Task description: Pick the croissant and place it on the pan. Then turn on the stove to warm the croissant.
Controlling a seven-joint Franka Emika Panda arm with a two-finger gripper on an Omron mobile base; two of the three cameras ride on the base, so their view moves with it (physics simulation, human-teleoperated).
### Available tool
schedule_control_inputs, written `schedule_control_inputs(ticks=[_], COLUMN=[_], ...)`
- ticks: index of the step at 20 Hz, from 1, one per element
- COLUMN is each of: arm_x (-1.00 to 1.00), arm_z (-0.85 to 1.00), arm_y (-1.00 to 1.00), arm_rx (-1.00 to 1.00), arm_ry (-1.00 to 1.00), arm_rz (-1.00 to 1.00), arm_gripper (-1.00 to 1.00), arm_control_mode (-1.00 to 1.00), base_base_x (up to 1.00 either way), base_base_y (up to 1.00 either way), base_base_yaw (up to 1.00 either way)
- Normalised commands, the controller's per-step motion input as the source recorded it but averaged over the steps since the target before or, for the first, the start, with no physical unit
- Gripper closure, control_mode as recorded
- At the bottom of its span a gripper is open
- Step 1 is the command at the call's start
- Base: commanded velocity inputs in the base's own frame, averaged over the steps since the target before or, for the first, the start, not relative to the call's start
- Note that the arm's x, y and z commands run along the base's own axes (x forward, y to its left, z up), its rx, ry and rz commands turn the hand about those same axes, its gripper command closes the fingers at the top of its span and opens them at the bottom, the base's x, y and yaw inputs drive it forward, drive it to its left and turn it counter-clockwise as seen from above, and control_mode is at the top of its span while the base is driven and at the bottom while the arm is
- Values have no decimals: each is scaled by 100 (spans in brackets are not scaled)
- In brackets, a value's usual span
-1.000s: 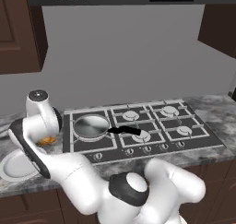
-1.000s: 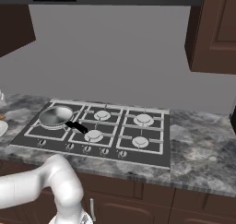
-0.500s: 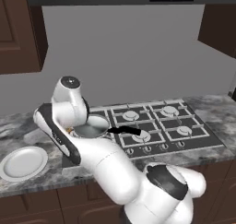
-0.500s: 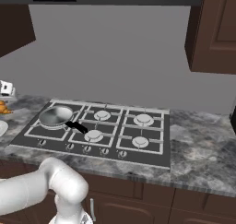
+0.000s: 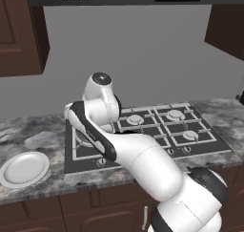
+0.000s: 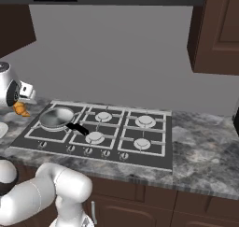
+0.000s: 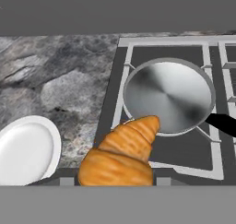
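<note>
The gripper (image 6: 19,104) hangs in the air at the left edge of the right base view, above the counter just left of the stove (image 6: 98,132), and it is closed on the croissant (image 6: 20,109), which juts out below it as a small orange curve. In the hand view the croissant (image 7: 120,154) fills the lower middle, close to the camera, its pointed end aimed up toward the pan (image 7: 168,95); the finger tips show on either side of the pastry.

The pan (image 6: 57,118) sits on the stove's left burner, its bowl bare and shiny, its black handle running toward the middle of the cooktop. In the hand view the croissant's tip overlaps the pan's near rim, while the right base view shows the pastry to the left of the pan and raised off the surface.

A white plate (image 5: 24,168) lies on the grey marbled counter (image 5: 38,140) well left of the stove (image 5: 190,135); the hand view has it (image 7: 25,149) at lower left. In the left base view the arm's white links cover the pan's burner.
</note>
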Motion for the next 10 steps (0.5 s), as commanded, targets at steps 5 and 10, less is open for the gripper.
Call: schedule_control_inputs(ticks=[5,10], arm_x=[4,15], arm_z=[0,-1], arm_y=[-81,-58], arm_rx=[0,0], arm_ry=[18,19], arm_rz=[-11,-5], arm_gripper=[100,100], arm_control_mode=[-100,-100], base_base_x=[0,0], base_base_y=[0,0], base_base_yaw=[0,0])
